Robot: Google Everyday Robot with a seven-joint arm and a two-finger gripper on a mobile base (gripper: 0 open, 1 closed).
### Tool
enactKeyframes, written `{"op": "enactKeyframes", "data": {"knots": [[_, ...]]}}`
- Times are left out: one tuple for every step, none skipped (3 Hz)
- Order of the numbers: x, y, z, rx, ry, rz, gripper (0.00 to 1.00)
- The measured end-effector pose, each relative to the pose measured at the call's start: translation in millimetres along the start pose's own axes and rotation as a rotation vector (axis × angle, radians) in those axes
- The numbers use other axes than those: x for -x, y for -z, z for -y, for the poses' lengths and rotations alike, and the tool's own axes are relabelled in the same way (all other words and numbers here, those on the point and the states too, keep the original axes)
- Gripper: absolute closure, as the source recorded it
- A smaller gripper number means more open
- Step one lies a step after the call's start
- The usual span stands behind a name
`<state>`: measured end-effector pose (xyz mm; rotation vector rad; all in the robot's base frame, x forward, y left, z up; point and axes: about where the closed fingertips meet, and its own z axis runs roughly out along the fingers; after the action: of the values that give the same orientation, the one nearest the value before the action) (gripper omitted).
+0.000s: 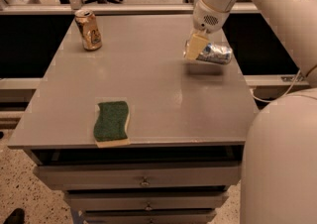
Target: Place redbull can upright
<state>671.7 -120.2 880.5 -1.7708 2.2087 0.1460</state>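
The redbull can (214, 53) is slim and silver with blue patches. It lies on its side at the right of the grey table (148, 79), held a little above the surface with a shadow under it. My gripper (194, 48) comes down from the upper right and is shut on the can's left end. Its cream finger (196, 45) covers that end of the can.
A wider gold-brown can (88, 29) stands upright at the table's back left. A green sponge (112, 121) lies near the front edge. The table's right edge is close beside the held can. My white base (282, 158) stands at the right.
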Motion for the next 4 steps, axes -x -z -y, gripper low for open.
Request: {"op": "enactKeyframes", "data": {"knots": [[18.9,44.5,3.1,-0.037,0.012,0.205,1.0],[35.5,77.0,6.0,-0.037,0.009,0.49,1.0],[56.6,99.5,4.7,-0.011,0.011,0.785,1.0],[67.8,110.5,3.9,0.024,-0.007,1.011,1.0]]}}
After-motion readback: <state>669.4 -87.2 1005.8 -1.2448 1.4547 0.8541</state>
